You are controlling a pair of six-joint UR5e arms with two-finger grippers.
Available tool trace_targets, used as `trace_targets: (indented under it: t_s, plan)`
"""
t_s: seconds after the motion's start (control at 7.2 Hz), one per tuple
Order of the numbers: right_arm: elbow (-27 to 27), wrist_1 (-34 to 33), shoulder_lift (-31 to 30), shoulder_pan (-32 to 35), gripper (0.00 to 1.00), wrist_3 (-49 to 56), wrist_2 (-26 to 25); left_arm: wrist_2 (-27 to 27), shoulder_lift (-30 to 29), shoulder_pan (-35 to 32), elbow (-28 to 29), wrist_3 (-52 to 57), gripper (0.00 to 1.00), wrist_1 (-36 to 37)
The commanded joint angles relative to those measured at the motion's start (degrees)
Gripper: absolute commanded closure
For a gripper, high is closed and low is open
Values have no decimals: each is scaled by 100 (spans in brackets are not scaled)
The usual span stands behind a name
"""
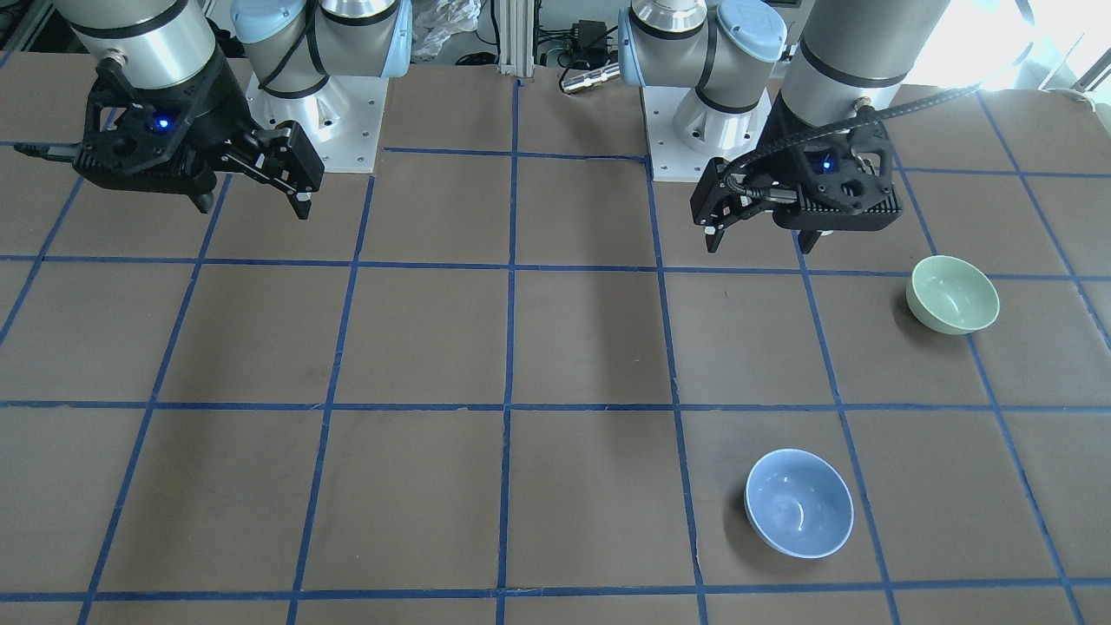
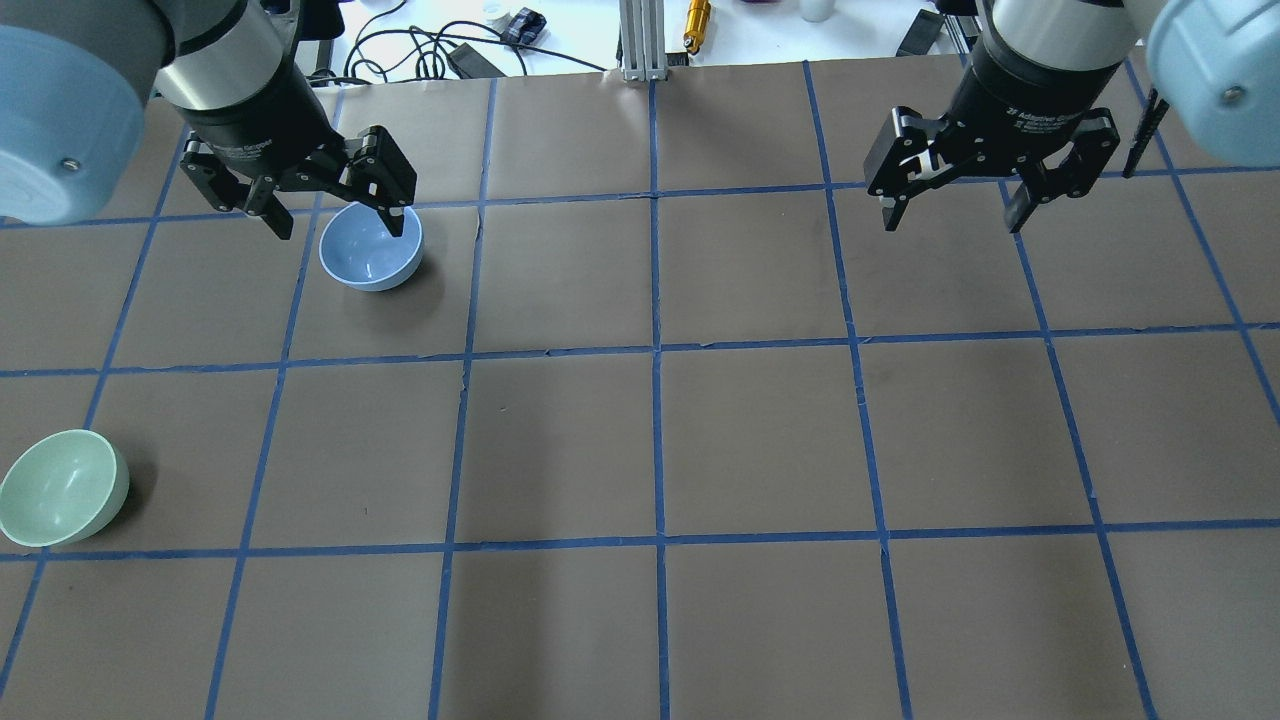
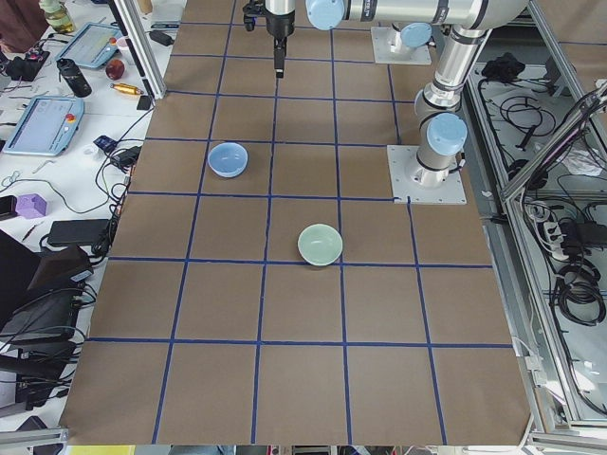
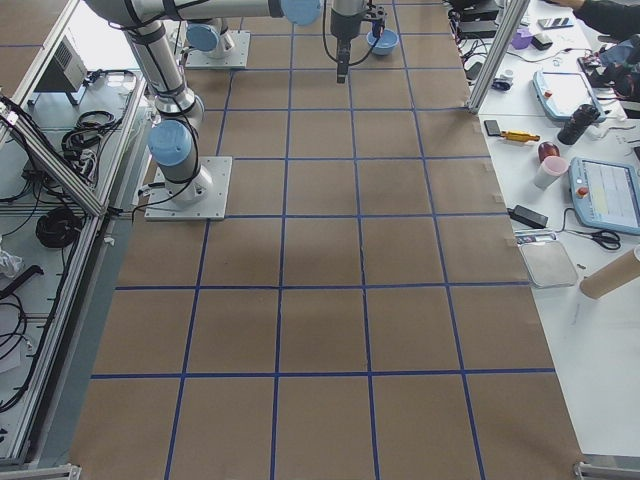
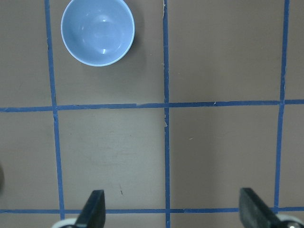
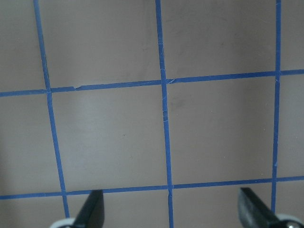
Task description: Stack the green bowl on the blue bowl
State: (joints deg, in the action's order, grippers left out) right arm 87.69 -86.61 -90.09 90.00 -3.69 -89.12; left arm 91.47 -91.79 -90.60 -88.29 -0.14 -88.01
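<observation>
The pale green bowl (image 2: pixel 62 487) stands upright on the table's left half, near the robot's side; it also shows in the front view (image 1: pixel 952 293) and the left side view (image 3: pixel 320 245). The pale blue bowl (image 2: pixel 370 250) stands upright farther out on the left half, apart from the green bowl; it also shows in the front view (image 1: pixel 798 502) and the left wrist view (image 5: pixel 97 31). My left gripper (image 2: pixel 338 228) hangs open and empty high above the table. Its fingertips (image 5: pixel 95 209) frame bare table short of the blue bowl. My right gripper (image 2: pixel 955 220) hangs open and empty over the right half.
The table is brown with a blue tape grid (image 2: pixel 655 350). The two arm bases (image 1: pixel 321 113) (image 1: pixel 694 130) stand at the robot's edge. Cables and small items (image 2: pixel 450 50) lie beyond the far edge, and tablets and tools (image 4: pixel 600 190) lie on a side table.
</observation>
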Motion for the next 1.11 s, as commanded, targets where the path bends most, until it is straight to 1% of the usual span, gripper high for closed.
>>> trace_targets:
  t_s: [0.0, 0.69, 0.97]
  plan:
    - [-6, 4, 0, 0, 0, 9, 0, -6, 4, -19, -4, -4, 0, 3]
    - [-6, 4, 0, 0, 0, 0, 0, -6, -93, 69, -4, 58, 0, 56]
    - [2, 4, 0, 0, 0, 9, 0, -15, -355, 348, -21, 93, 0, 265]
